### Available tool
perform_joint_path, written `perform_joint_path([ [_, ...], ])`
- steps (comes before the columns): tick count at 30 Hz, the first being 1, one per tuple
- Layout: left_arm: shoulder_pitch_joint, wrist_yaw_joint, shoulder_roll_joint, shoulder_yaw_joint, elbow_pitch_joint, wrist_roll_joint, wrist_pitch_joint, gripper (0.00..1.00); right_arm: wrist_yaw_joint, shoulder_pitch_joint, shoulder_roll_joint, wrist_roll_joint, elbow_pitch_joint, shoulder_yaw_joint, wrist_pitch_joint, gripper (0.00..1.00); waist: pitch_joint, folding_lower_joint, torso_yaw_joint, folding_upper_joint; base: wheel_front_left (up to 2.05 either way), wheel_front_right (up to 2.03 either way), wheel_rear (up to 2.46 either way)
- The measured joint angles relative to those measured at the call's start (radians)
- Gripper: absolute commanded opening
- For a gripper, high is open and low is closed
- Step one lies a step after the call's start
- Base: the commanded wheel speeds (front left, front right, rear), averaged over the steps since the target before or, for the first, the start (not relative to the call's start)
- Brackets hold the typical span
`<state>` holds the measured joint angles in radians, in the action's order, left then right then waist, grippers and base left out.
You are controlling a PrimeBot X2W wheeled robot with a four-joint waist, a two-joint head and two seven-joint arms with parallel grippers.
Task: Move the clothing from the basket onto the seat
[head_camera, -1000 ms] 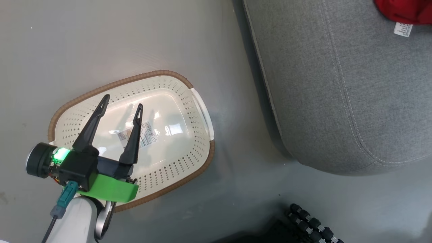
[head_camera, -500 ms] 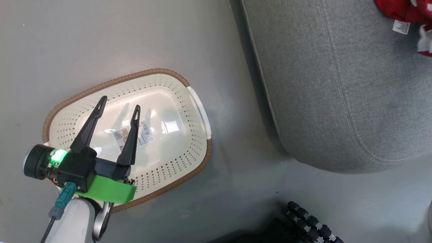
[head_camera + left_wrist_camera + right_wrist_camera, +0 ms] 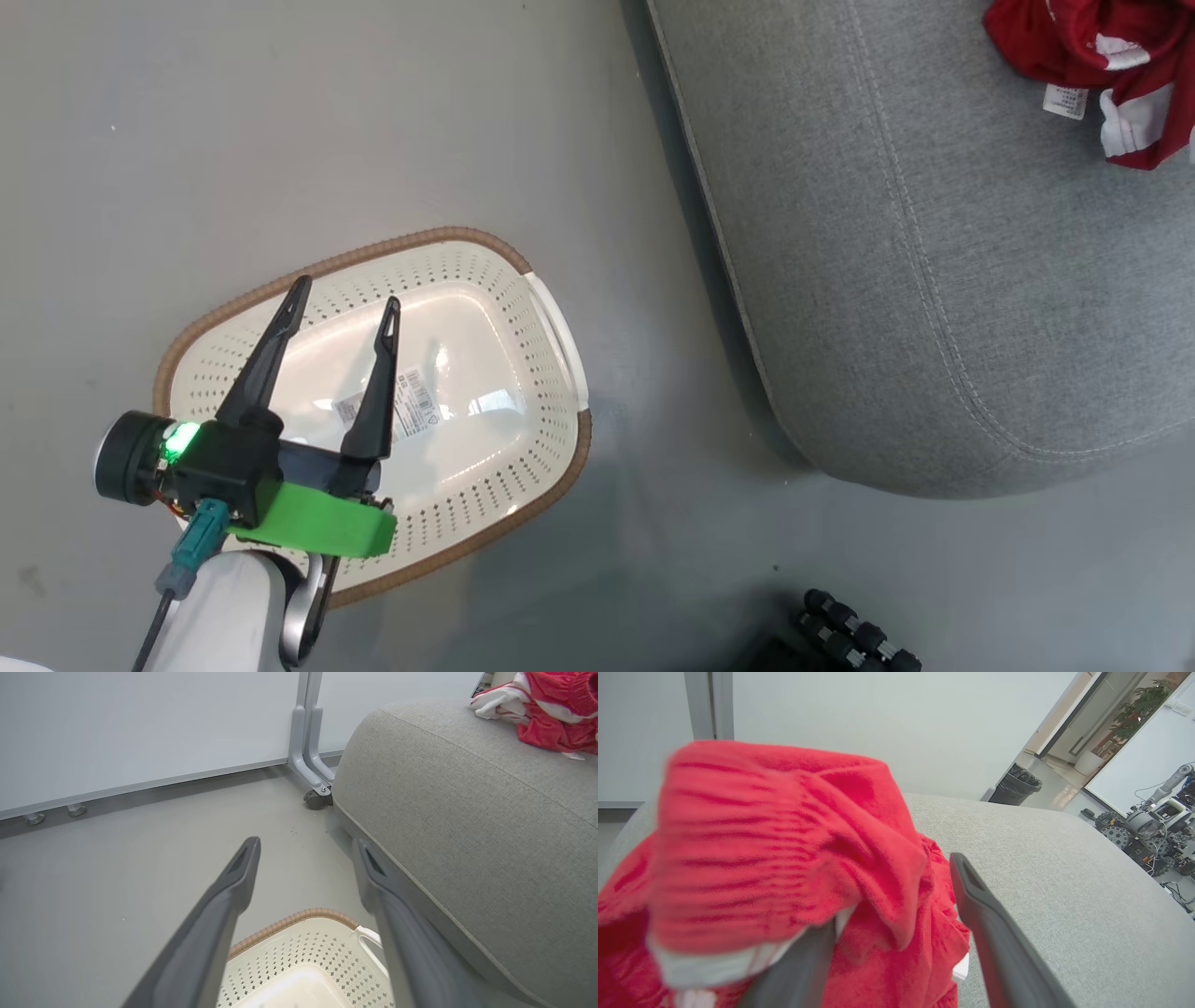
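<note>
The cream basket (image 3: 551, 327) with its brown rim stands on the floor, a paper label (image 3: 411, 411) on its bottom. My left gripper (image 3: 346, 296) hovers over it, open, with nothing between its fingers; in the left wrist view the left gripper (image 3: 308, 847) points past the basket rim (image 3: 299, 917). The red clothing (image 3: 1102, 47) lies bunched on the far corner of the grey seat (image 3: 934, 261). In the right wrist view my right gripper (image 3: 896, 872) stands open over the seat (image 3: 1064, 882), with the clothing (image 3: 784, 835) draped over one finger.
A black ribbed part (image 3: 859, 639) sits at the bottom right. A white partition with a castor foot (image 3: 315, 798) stands beyond the seat (image 3: 467, 812). Farther off are a black bin (image 3: 1015, 784) and another wheeled robot (image 3: 1148, 830).
The head camera has shifted, so the whole picture moved. More of the tagged red garment, with its white panel, now shows on the seat. The left gripper stays open over the basket.
</note>
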<state>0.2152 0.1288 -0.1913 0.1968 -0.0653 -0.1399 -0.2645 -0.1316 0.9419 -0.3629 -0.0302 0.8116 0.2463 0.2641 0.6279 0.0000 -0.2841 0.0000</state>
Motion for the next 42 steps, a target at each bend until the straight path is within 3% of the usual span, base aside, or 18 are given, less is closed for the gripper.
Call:
perform_joint_path([
  [17,-0.077,0.0,0.106,-0.003,-0.044,-0.018,0.0,1.0,0.0,-0.134,-0.065,0.118,-0.021,-0.271,0.0,1.0,-0.246,0.0,-0.045,0.0,0.0,0.0,0.0],
  [22,-0.117,0.0,0.128,-0.02,-0.04,-0.023,0.0,1.0,0.0,-0.178,-0.091,0.174,-0.13,-0.323,0.0,1.0,-0.333,-0.0001,-0.053,0.0,0.0,0.0,0.0],
  [27,-0.166,0.0,0.14,-0.055,-0.026,-0.028,0.0,1.0,0.0,-0.244,-0.106,0.217,-0.32,-0.342,0.0,1.0,-0.425,-0.0001,-0.05,-0.0001,0.0,0.0,0.0],
  [31,-0.2,0.0,0.14,-0.08,-0.005,-0.058,0.0,1.0,0.0,-0.324,-0.093,0.239,-0.476,-0.317,0.0,1.0,-0.492,-0.0001,-0.035,0.0,0.0,0.0,0.0],
  [35,-0.227,0.0,0.141,-0.084,0.004,-0.069,0.0,1.0,0.0,-0.42,-0.037,0.247,-0.607,-0.289,0.0,1.0,-0.54,-0.0001,0.002,0.0,0.0,0.0,0.0],
  [42,-0.26,-0.01,0.141,-0.101,0.004,-0.092,0.0,1.0,0.0,-0.606,0.077,0.272,-0.718,-0.285,0.0,1.0,-0.588,-0.0001,0.104,0.0,0.0,0.0,0.0],
])
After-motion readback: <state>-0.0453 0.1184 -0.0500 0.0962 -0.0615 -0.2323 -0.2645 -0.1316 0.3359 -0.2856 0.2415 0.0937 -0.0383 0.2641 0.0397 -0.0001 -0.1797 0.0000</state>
